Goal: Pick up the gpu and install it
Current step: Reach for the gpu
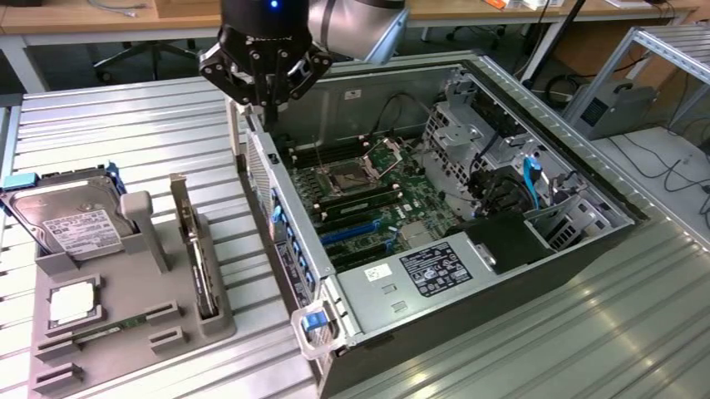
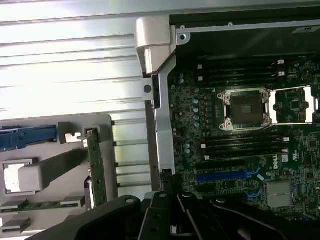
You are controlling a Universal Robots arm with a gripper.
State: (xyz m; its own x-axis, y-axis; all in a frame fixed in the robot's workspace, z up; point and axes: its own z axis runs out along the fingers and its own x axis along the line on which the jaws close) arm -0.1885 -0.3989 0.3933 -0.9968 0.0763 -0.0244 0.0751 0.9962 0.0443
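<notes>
Closest to us, a gray plastic holder (image 1: pixel 122 278) sits on the bench (image 1: pixel 133 133). The holder is blocky, with slots cut into it. The gpu (image 1: pixel 198 258) stands on its thin edge in a long slot on the side of the holder next to the computer. It is a flat, skinny card with a dark face. A shiny metal strip sticks up at its far end. From the wrist view, the gpu (image 2: pixel 94 165) is a narrow dark strip with tiny bumps along it.

More things rest in the holder. A small green memory stick (image 1: pixel 111 327) lies flat. A square silver chip (image 1: pixel 72 303) is beside it. A silver hard drive (image 1: pixel 66 220) with a white label leans up at the back.

The bench is shiny metal with long ridges, like a washboard.

Next comes the big computer case (image 1: pixel 388 291), lying open on its side. It is a gray metal box. Inside is a green board (image 1: pixel 377 199) with blue and black slots, and a square socket (image 1: pixel 349 174) in a metal frame. Black wires curl at the far side.

Farther back, the black claw (image 1: pixel 268 104) hangs over the case wall on the exterior view's left. It is pinched closed and holds nothing. It is well apart from the gpu.
</notes>
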